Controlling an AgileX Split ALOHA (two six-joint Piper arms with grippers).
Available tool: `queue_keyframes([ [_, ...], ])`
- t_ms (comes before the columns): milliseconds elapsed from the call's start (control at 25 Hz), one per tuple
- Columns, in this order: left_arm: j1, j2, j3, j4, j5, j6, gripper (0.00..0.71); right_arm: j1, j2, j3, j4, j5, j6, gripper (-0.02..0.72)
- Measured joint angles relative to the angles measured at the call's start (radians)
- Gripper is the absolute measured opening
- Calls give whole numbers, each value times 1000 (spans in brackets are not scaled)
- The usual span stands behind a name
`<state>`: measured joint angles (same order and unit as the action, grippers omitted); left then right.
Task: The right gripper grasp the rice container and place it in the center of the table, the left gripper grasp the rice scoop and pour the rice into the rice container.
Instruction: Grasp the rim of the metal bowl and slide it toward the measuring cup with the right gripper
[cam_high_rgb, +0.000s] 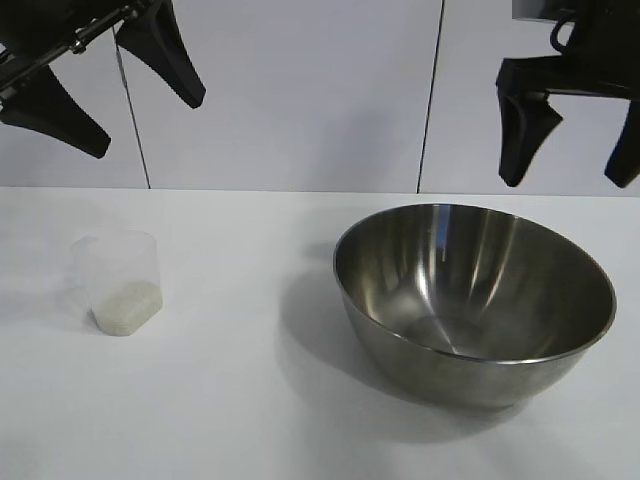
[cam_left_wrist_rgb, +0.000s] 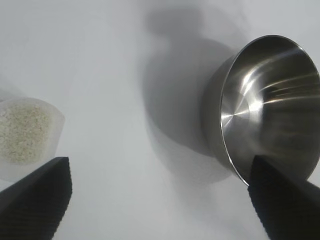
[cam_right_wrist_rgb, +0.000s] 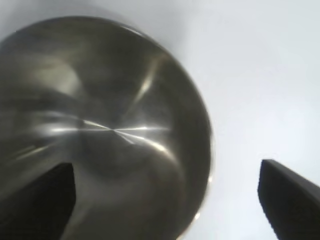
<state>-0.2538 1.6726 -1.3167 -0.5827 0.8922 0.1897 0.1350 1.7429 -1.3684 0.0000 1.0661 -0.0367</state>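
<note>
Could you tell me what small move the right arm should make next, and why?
Probably lower the right gripper so its fingers straddle the rim of the rice container. The fingers are open and hang above the bowl's far right edge, touching nothing, and the bowl sits right of the table's center. The left gripper waits open above the rice scoop.

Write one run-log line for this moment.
right gripper: open, above rice container | left gripper: open, idle above rice scoop | rice: in scoop
</note>
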Motion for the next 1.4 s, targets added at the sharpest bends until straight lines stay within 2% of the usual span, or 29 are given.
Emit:
queue_keyframes([
  [160,0,0,0,0,0,0,692,-2,0,92,0,-85,16,629],
  [280,0,0,0,0,0,0,692,-2,0,167,25,-177,27,623],
  [520,0,0,0,0,0,0,692,-2,0,273,29,-319,53,620],
  [720,0,0,0,0,1,0,692,-2,53,288,41,-360,62,620],
  [880,0,0,0,0,1,0,692,-2,133,291,99,-368,62,606],
  [920,0,0,0,0,1,0,692,-2,144,291,110,-375,62,575],
  [1000,0,0,0,0,1,0,692,-2,154,291,131,-380,62,461],
  [1120,0,0,0,0,1,0,692,-3,158,291,142,-380,63,157],
  [1160,0,0,0,0,1,0,692,-3,157,291,149,-380,63,103],
  [1240,0,0,0,0,1,0,692,-4,157,291,167,-380,65,43],
  [1400,0,0,0,0,1,0,692,-6,142,291,201,-380,54,16],
])
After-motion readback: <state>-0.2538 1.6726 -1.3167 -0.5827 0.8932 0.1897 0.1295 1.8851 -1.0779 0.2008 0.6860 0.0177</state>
